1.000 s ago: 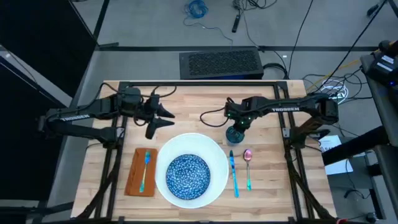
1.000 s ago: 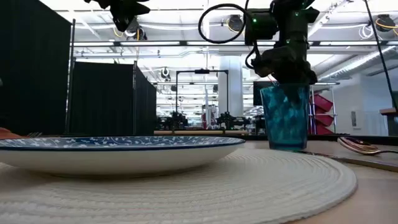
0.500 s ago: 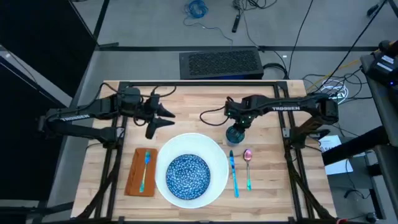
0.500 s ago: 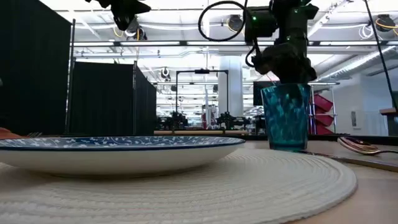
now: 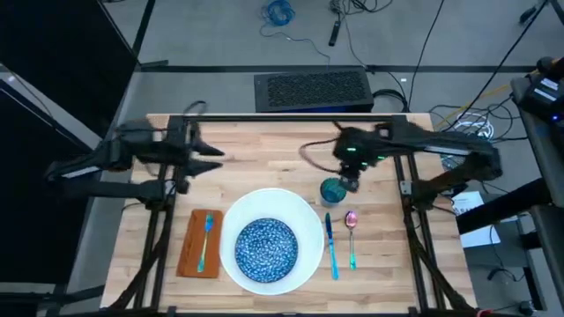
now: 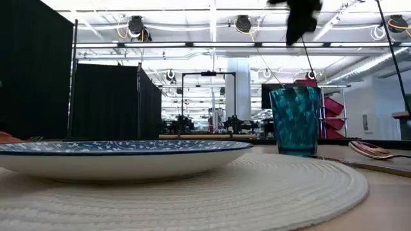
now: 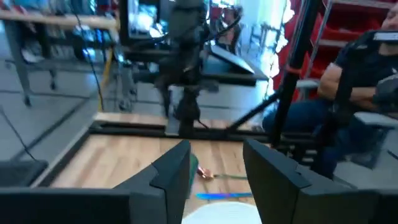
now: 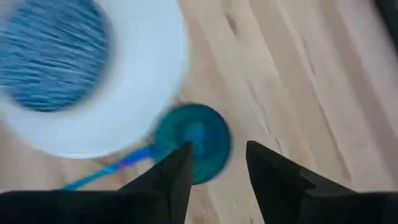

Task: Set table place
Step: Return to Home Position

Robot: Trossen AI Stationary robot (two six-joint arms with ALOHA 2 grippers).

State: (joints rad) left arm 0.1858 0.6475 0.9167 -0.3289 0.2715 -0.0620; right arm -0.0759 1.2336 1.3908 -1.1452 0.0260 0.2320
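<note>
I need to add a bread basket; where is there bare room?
Bare table wood spans the far half, between left gripper and right gripper, beyond the white mat. A narrower strip lies right of the spoon. From napkin to spoon it is crowded.

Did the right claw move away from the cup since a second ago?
Yes. In the low view the right claw has risen from the rim of the cup to well above it; the cup stays put.

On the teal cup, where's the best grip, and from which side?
Probably across the cup's wall near the rim, coming straight down. It stands upright, mouth up, round with straight sides, while the mat and knife lie close beside its base.
</note>
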